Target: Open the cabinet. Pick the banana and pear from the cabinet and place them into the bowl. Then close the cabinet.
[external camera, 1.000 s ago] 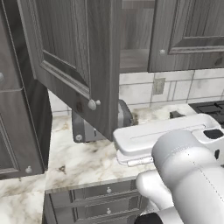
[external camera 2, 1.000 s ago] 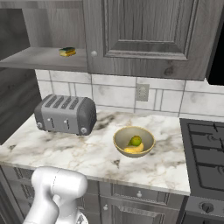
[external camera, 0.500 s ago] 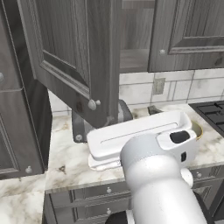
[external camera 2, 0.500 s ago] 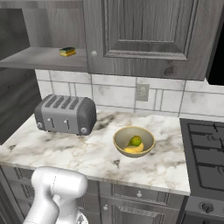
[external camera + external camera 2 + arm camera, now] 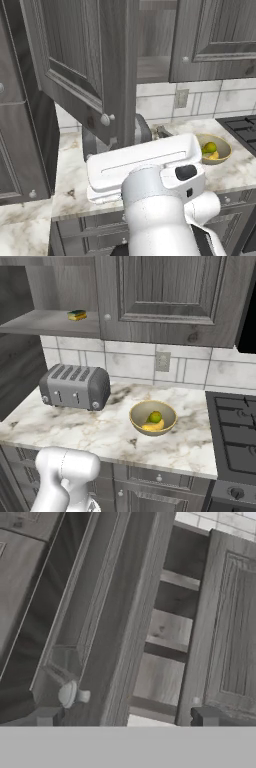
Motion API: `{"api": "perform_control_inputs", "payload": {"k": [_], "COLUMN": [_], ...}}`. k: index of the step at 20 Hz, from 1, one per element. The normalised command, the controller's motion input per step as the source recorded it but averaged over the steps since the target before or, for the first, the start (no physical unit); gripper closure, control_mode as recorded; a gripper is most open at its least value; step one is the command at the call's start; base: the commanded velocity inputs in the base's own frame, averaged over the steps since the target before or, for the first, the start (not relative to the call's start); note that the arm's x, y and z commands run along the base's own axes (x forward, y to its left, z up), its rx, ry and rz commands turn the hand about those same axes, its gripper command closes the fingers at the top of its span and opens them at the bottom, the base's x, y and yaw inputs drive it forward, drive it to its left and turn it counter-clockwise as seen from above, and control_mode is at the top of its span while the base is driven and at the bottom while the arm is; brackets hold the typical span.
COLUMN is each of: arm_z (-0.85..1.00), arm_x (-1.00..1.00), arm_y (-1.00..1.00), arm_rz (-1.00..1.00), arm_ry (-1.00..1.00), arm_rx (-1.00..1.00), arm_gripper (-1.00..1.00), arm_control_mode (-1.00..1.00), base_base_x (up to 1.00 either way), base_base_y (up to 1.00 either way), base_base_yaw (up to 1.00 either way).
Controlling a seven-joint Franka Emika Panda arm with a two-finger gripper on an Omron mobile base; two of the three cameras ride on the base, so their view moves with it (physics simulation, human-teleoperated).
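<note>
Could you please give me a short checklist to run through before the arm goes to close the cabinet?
1. Pear in the bowl: ok, it lies inside.
2. Banana in the bowl: ok, it lies beside the pear.
3. Fruit left on the cabinet shelf: ok, just a small yellow-green sponge sits there.
4. Left door of the cabinet: not ok, it hangs open.
5. Door knob within aim: ok, the hand view shows it close above one fingertip.
6. Gripper free to grasp: ok, its fingers stand apart with nothing between them.
</note>
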Motion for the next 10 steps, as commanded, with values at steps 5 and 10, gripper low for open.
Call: {"api": "perform_control_inputs", "payload": {"k": [5,10], "arm_z": [-0.14,-0.19], "arm_x": [0.20,0.21], "arm_y": [0.16,0.05], "arm_rz": [-0.11,-0.19], "arm_ry": [-0.10,-0.05], "arm_rx": [0.06,0.05], "arm_gripper": [-1.00,-1.00], "arm_control_mode": [-1.00,-1.00], "base_base_x": [0.00,0.00], "base_base_y": [0.00,0.00], "base_base_yaw": [0.00,0.00]}}
